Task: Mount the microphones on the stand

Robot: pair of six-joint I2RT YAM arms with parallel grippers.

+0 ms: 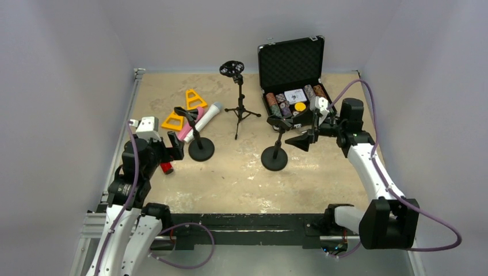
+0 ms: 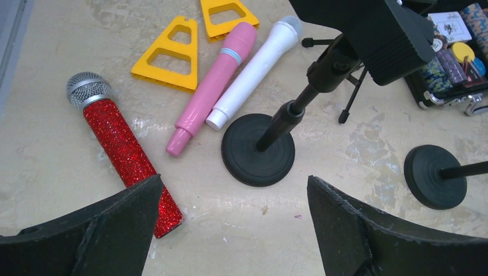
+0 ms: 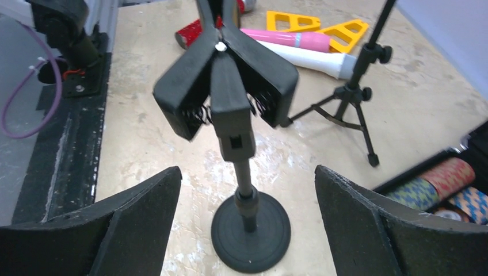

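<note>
The left fingers are standing wide open above the desk and are holding nothing. The red microphone is lying flat on the desk just in front of them. Its grey head is pointing away, and its tail end is passing under the finger at the lower left of the wrist view; whether they are touching I cannot tell. Further away, the pink microphone and the white microphone are lying side by side, close together, between the yellow triangles and the left stand. The round base of this stand is sitting just beside the tail of the white one. The right fingers are also spread open and are gripping nothing. The right stand is standing upright between them, apart from both, and is carrying a black clip on top. A tripod stand is standing farther back between the two stands, and an open case is lying behind the right stand.
</note>
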